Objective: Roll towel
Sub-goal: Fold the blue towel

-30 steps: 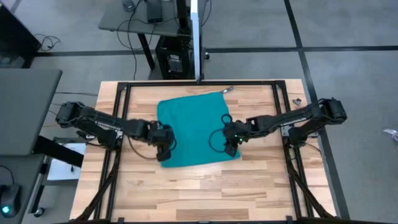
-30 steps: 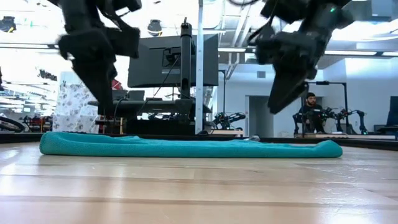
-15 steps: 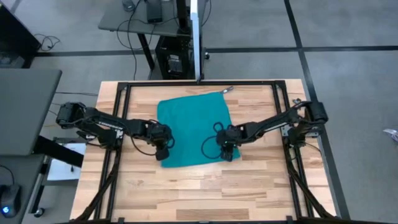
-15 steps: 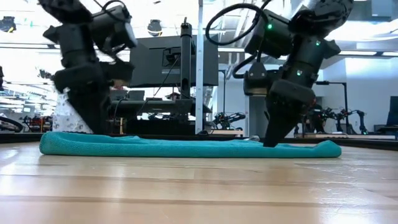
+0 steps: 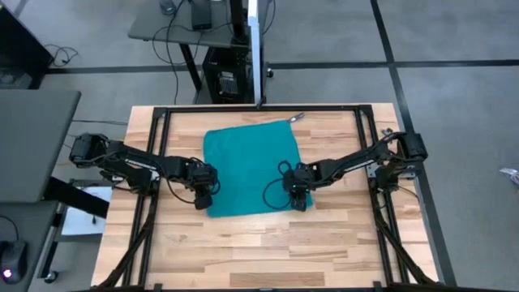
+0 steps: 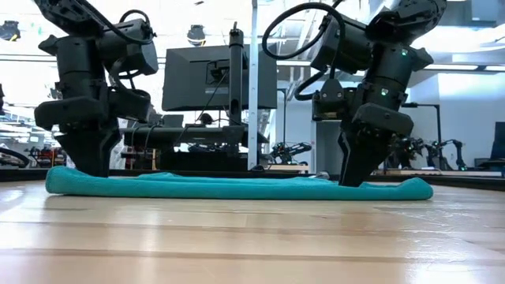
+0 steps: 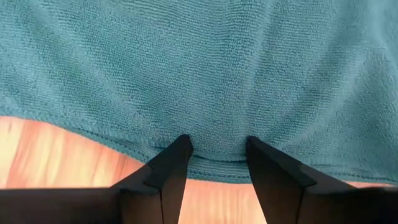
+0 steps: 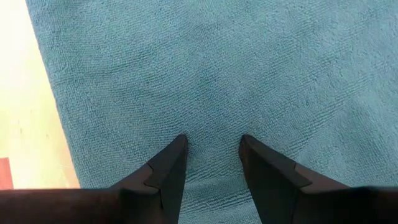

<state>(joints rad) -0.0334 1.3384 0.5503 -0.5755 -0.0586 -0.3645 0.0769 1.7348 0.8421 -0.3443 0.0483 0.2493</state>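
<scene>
High view: the plain teal soft cloth towel lies flat, mid-table. The left tool presses its 7 o'clock corner, the right tool its 5 o'clock corner.

Low view: the towel is a thin strip.

Wrist views: both tools' fingers are parted, tips on cloth.

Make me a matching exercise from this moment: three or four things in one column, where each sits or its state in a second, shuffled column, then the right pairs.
Things:
1. towel
2. left hand
3. right hand
4. table

Places or states:
A. bare wood planks under everything
B. fingers open, down on the cloth at its near right corner
C. spread flat, not yet rolled
D. fingers open, at the cloth's near left edge, wood showing just beside them

Pairs: 1-C, 2-D, 3-B, 4-A
</scene>
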